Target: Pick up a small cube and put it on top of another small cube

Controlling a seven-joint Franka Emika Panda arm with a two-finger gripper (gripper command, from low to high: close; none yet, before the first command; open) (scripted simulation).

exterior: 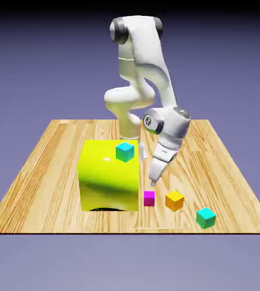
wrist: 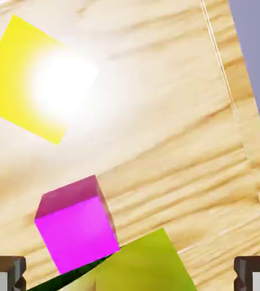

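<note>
Though wide open, the pincer (wrist: 130, 274) apparently empty.

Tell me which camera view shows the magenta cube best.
The hand view: the magenta cube appears large there, unobstructed, with several faces showing. The exterior view shows it much smaller, but places it on the table between the big yellow-green block and the orange cube.

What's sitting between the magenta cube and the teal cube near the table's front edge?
The orange cube lies between the magenta cube and the teal cube, as the exterior view shows.
</note>
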